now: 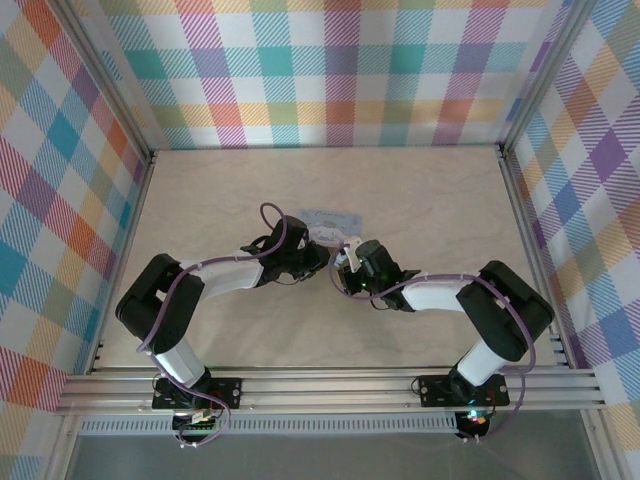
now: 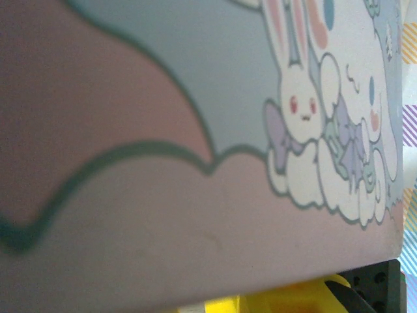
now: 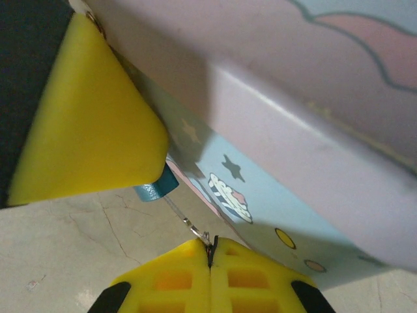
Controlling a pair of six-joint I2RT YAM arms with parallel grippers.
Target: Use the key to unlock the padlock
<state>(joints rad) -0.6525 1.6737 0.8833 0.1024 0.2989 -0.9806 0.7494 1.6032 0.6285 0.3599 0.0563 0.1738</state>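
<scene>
The padlock [image 3: 155,189] shows as a small teal corner poking out under a yellow finger [image 3: 91,130] of my left gripper [image 1: 322,258], which is shut on it. The thin silvery key [image 3: 189,225] runs from the padlock's underside down into my right gripper [image 3: 210,242], whose yellow fingers are pressed together on the key's head. Both grippers meet mid-table, right gripper [image 1: 346,262] facing the left one. In the left wrist view, yellow fingers [image 2: 293,298] peek out below the box.
A pale-blue cartoon-printed tin box [image 3: 293,130] [image 1: 325,220] sits just behind both grippers and close to the left wrist camera [image 2: 195,130]. Beige marbled table [image 1: 430,200], plaid walls [image 1: 60,180] on three sides, metal rail [image 1: 330,385] at the near edge.
</scene>
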